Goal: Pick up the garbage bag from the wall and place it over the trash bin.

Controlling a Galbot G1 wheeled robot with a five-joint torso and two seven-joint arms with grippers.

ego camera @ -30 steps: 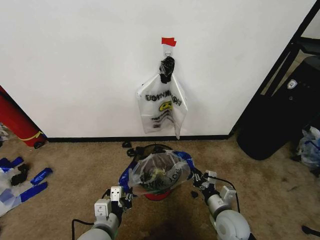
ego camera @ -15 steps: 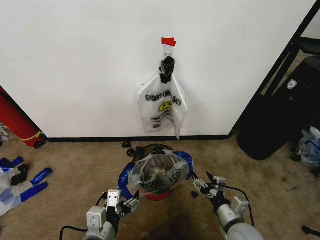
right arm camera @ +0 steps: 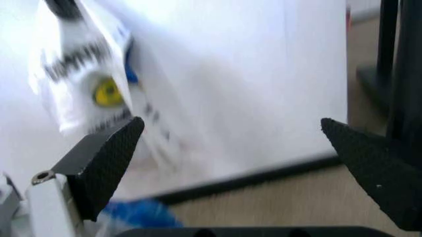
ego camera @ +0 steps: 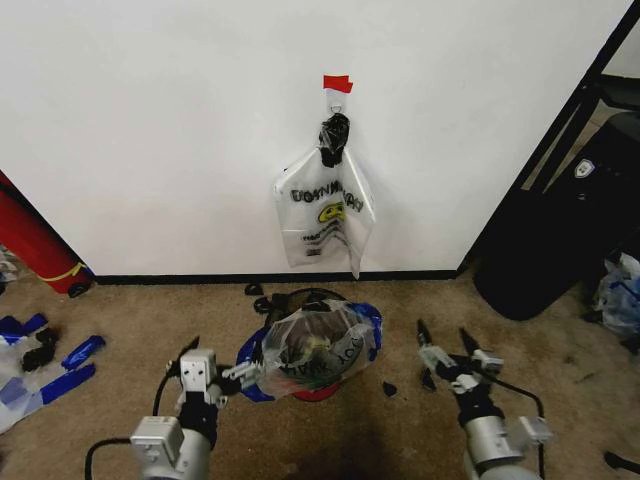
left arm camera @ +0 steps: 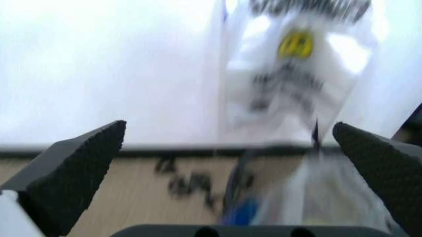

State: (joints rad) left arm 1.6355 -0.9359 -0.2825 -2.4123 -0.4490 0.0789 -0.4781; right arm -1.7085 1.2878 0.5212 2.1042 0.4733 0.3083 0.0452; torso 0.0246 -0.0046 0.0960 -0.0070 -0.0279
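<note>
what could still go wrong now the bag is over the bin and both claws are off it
1. The garbage bag bunches loosely over the trash bin, so it may slip off the rim.
2. The left claw, open, is raised well above the bag's blue tape and could snag it if it moves back down.
3. The right claw is open and apart from the bag, so nothing holds that side.
</note>
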